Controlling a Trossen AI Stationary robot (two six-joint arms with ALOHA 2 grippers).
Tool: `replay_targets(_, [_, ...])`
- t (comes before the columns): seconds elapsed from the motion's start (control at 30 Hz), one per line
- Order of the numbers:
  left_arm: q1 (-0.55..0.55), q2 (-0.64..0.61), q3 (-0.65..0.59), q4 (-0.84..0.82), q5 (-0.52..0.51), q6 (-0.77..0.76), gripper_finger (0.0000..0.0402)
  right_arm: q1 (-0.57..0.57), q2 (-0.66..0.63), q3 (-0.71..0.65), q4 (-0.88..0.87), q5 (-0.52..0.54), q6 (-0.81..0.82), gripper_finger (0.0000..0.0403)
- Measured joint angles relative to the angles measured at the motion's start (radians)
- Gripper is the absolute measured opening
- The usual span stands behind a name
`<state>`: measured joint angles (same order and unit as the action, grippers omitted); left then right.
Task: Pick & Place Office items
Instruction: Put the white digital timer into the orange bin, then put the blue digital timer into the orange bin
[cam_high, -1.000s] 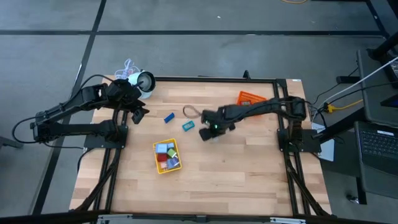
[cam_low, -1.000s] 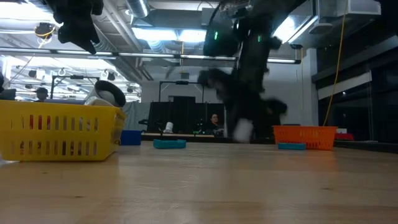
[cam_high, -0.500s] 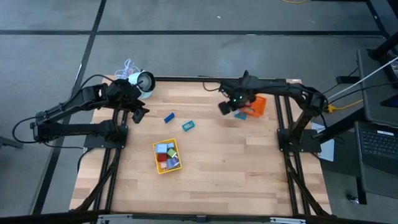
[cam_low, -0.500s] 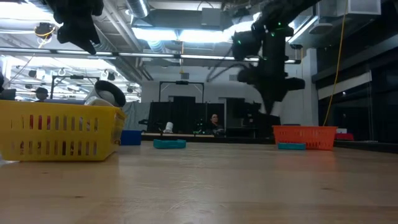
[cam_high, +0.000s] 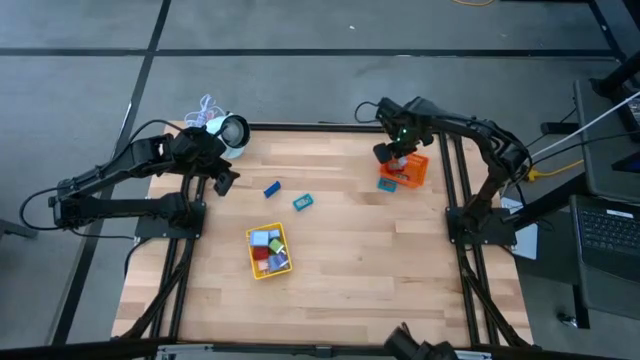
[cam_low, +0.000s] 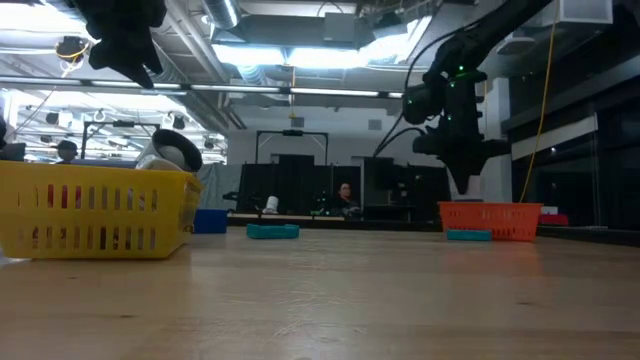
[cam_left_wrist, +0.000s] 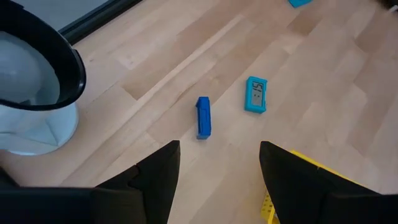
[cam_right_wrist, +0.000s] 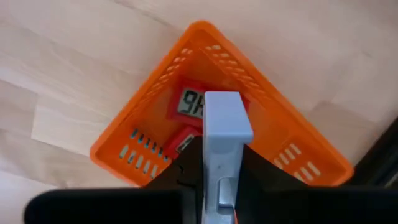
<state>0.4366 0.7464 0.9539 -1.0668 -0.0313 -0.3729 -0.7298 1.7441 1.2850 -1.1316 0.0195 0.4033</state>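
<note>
1. Hovering over the orange slotted plastic tray (cam_right_wrist: 292, 149) at the table's far right edge: right gripper (cam_high: 392, 152), clamped on a pale light-blue blocky piece (cam_right_wrist: 225, 134).
2. Key relation: the piece hangs above the tray's inside, long axis running out along the fingers. Tray lies below the claw, so the drop looks like a plain release, maybe after lowering a bit.
3. Already in that tray: two red pieces, one with a small display (cam_right_wrist: 191, 104). A teal piece (cam_low: 468, 235) lies just beside the tray on the wood.
4. Right arm pose: stretched across the far right corner, wrist bent down; in the low view the gripper sits above the tray rim, not touching it.
5. Left gripper (cam_left_wrist: 216, 163) waits near the white round device (cam_high: 232, 131) at the far left, fingers parted w/ nothing between.
6. Nearest to the left arm: a dark blue bar (cam_left_wrist: 203, 117) and a teal piece w/ display (cam_left_wrist: 255, 94), loose on the table, apart from each other.
7. Yellow slotted tray (cam_high: 252, 241) mid-table holds several mixed-colour pieces.
</note>
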Motion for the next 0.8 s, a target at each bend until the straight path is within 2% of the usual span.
replay_targets(0.2, [0.0, 0.0, 0.0, 0.0, -0.011, -0.011, 0.0216, -0.039, 0.021, -0.044, 0.005, -0.053, -0.046, 0.0054])
replay_targets(0.43, [0.0, 0.0, 0.0, 0.0, -0.033, -0.033, 0.0216, -0.04, 0.021, -0.114, 0.032, -0.038, -0.053, 0.0184])
replay_targets(0.57, [0.0, 0.004, 0.0, 0.0, -0.033, -0.04, 0.0216, -0.039, 0.013, -0.089, 0.04, -0.035, -0.052, 0.023])
replay_targets(0.73, [0.0, 0.005, 0.0, 0.001, -0.053, -0.075, 0.0216, -0.04, -0.039, 0.023, 0.038, -0.011, -0.056, 0.0235])
replay_targets(0.8, [0.0, 0.004, 0.0, 0.006, -0.062, -0.085, 0.0216, -0.033, -0.061, 0.081, 0.058, -0.051, -0.069, 0.0227])
